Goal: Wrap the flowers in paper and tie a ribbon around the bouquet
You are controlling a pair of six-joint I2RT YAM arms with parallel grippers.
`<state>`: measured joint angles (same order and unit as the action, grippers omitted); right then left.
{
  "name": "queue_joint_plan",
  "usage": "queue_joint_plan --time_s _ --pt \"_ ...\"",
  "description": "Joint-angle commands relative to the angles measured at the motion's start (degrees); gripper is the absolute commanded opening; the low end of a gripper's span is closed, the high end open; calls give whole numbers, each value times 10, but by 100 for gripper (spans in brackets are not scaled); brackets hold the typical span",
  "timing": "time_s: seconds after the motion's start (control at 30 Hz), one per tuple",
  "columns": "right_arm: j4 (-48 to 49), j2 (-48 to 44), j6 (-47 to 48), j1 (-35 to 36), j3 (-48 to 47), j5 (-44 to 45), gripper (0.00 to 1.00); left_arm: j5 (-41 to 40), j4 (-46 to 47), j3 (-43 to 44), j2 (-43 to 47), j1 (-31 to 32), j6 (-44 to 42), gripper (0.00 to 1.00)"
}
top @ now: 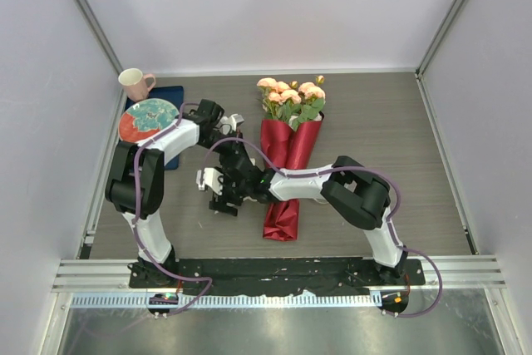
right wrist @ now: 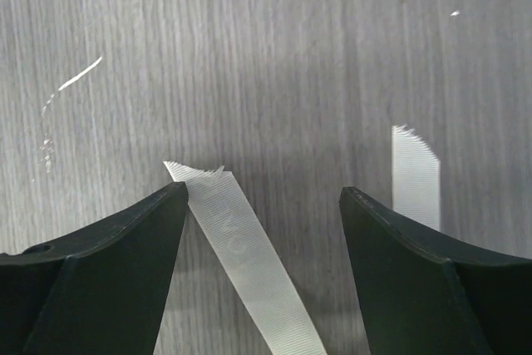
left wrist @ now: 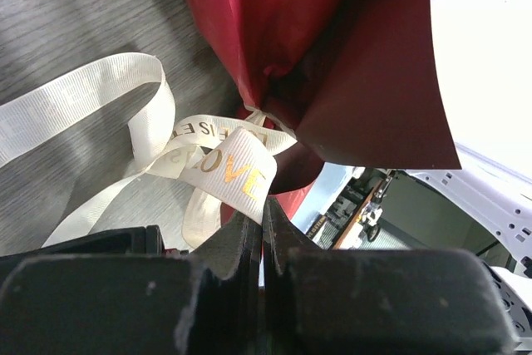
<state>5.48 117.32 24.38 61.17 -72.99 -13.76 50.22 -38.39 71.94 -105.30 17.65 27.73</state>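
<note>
Pinching the ribbon (left wrist: 229, 168), left hand (left wrist: 262, 220) closed; right hand (right wrist: 262, 199) wide open, empty; neither clear from above

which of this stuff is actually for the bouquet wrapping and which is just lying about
For the job:
- pale pink-peach roses with green leaves
- deep-red crinkly paper wrap around their stems
- cream-white satin ribbon with gold lettering at the wrap's pinched middle

Lying about:
- pink ceramic mug
- round red-and-teal patterned plate
- dark blue flat tray
</note>
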Motion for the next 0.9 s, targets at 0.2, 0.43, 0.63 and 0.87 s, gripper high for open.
queue_joint_plan --time_s 0.2,0.43,0.63,0.87 --pt "-21 16 -11 18 23 -55 63 38 24 -11 18 -11 6 5" --pt "19 12 -33 29 57 -27 38 40 26 -12 28 -14 10 5" --pt "34 -8 -36 47 55 -1 20 44 34 -17 38 -15 16 5" --pt "81 -84 -72 50 83 -7 0 45 42 -22 48 -15 27 5"
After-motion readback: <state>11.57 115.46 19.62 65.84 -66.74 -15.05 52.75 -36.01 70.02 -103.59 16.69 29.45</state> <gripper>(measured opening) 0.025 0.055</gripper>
